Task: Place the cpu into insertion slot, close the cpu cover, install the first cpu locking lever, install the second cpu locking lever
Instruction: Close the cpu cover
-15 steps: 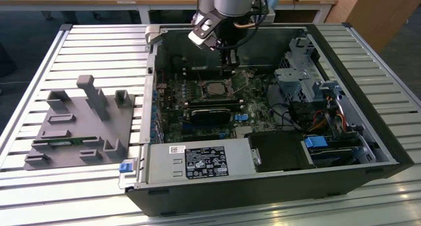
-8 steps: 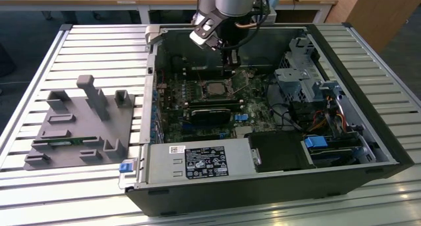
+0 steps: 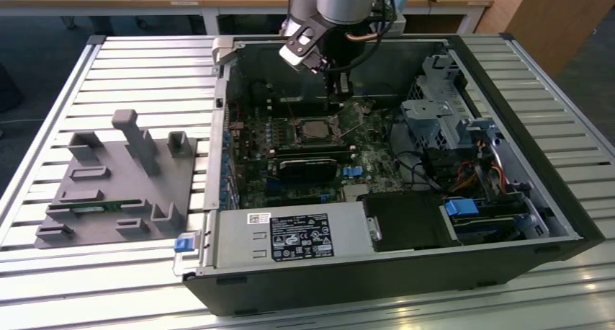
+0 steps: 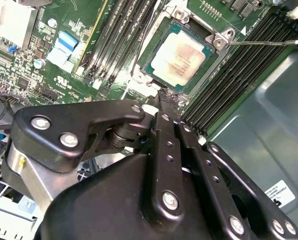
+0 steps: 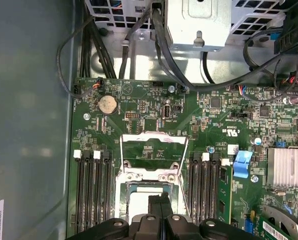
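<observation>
Black jaws up close in the second wrist view look pressed together, nothing between them, tips just beside the socket's edge. So the chip (image 4: 181, 56) already sits flat in the socket, about mid-frame in the exterior view, and the cover (image 5: 153, 137) stands flipped open to the right of it. My guess: that cover's light, stiff, hinged sheet metal, so push its free edge. The chip's fragile, edges only, no sliding.
</observation>
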You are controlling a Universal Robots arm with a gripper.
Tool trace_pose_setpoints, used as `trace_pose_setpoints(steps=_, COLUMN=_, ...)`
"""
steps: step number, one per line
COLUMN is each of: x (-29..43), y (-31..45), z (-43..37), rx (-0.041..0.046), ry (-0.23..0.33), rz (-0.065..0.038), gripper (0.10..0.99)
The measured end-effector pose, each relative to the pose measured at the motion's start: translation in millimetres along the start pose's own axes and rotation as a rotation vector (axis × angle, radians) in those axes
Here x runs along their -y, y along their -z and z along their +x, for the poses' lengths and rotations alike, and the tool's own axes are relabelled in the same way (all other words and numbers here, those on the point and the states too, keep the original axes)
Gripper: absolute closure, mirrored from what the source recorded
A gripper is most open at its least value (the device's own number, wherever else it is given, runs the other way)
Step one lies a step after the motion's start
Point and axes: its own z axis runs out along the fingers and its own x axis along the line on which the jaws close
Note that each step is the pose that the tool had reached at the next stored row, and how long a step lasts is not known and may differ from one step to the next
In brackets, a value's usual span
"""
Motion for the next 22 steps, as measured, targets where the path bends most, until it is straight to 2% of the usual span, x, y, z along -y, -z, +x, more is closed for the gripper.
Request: trace_pose_setpoints(steps=22, x=-9.3, y=-0.2, z=-0.1, rx=0.0, ry=0.0, rz=0.0, gripper=0.976)
